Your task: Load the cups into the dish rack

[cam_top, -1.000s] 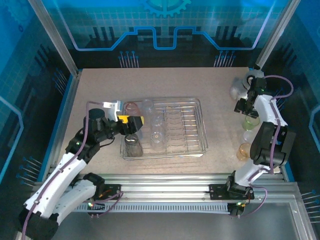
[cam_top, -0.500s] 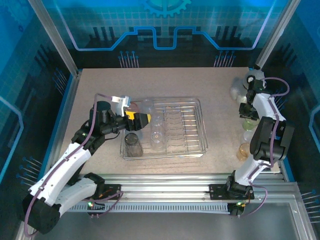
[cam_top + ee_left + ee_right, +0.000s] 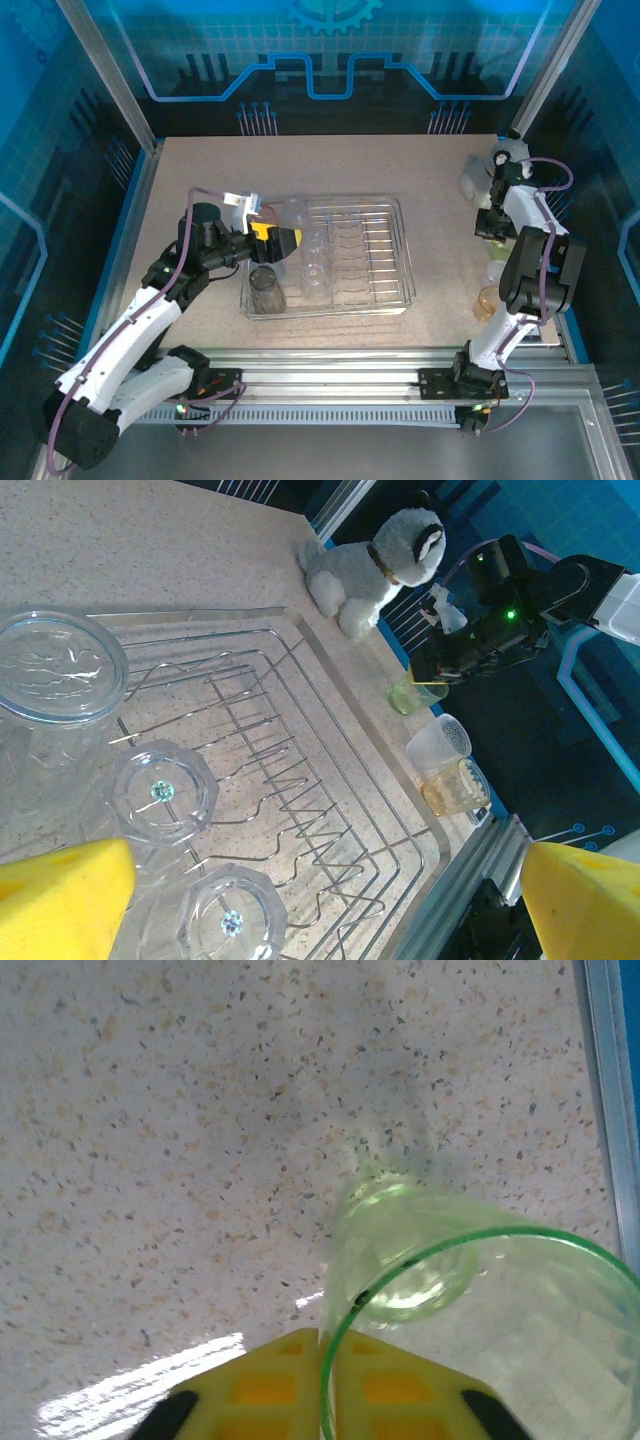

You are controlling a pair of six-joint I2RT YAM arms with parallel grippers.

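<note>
Rim of green cup (image 3: 470, 1290) pinched between closed yellow fingers (image 3: 265, 1390) of right gripper (image 3: 490, 228), one finger inside, one outside. Sits tilted just below that gripper; cannot tell whether base touches table (image 3: 150, 1110). Base-ward of gripper, frosted cup (image 3: 440, 742) and amber cup (image 3: 455, 785), touching each other. Beyond gripper, plush toy (image 3: 375, 565). Well apart to its left, rack (image 3: 385, 250), with left gripper (image 3: 285, 243) over its left end, jaws spread wide, holding nothing. Under those jaws, two clear cups (image 3: 160, 790) bottom-up among prongs, a third clear cup (image 3: 60, 670) beside them. Base-ward of that gripper, grey cup (image 3: 266, 290) in rack corner.
</note>
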